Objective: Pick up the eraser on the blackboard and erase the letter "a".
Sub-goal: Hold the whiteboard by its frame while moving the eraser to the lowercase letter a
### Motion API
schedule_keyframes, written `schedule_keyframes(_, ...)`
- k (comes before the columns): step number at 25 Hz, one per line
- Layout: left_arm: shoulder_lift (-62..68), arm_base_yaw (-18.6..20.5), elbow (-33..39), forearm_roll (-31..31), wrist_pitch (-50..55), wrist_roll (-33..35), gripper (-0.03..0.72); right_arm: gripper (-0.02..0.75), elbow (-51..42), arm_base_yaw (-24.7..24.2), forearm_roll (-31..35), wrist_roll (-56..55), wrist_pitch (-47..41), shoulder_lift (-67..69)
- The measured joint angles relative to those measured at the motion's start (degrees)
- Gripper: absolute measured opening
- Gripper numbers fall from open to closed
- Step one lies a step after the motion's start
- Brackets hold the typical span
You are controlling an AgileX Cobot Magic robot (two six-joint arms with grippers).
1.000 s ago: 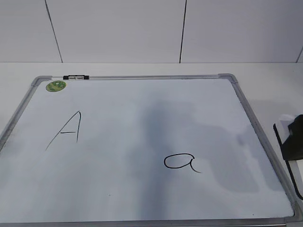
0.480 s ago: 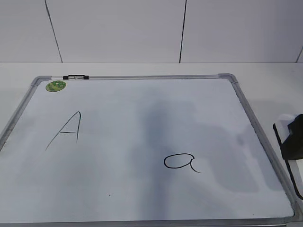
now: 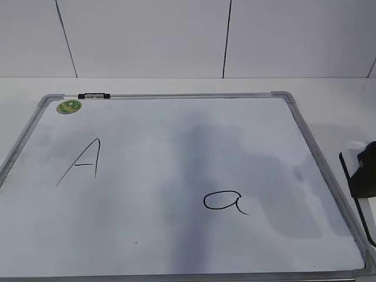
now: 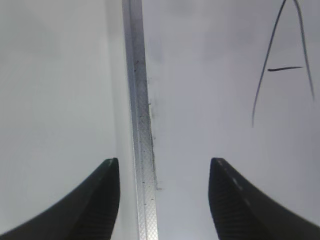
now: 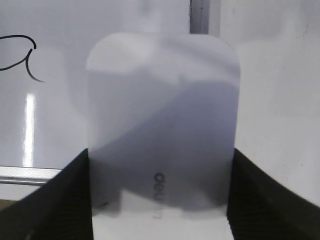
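Firmly right gripper (image 5: 160, 200) clamped on eraser (image 5: 162, 125), left gripper (image 4: 164, 200) spread, empty

The large white grey-framed blackboard (image 3: 176, 176) lies flat with bare surface all around the small black handwritten letter "a" (image 3: 223, 201). The angular capital "A" (image 3: 82, 161) sits well apart, left of it. The right gripper (image 5: 160, 200), clamping the flat white plastic eraser (image 5: 162, 125), hangs beyond the board's right frame edge.

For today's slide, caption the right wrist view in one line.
Right gripper clamps the eraser above the blackboard, beside the letter "a".
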State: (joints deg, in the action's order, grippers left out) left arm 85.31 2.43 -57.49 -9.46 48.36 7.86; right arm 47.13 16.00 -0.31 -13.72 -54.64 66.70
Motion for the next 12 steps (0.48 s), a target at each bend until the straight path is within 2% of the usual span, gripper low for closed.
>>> schedule_keyframes(4, 6.3, 0.0, -3.2, 2.3, 3.1, 0.1, 0.412, 0.545, 0.0, 0.0, 0.0, 0.0, 0.4, 0.0)
schedule_keyframes(12, 14.1, 0.4, -5.0, 2.3, 5.1, 2.5, 0.412, 0.545, 0.0, 0.0, -0.1, 0.1, 1.0, 0.0)
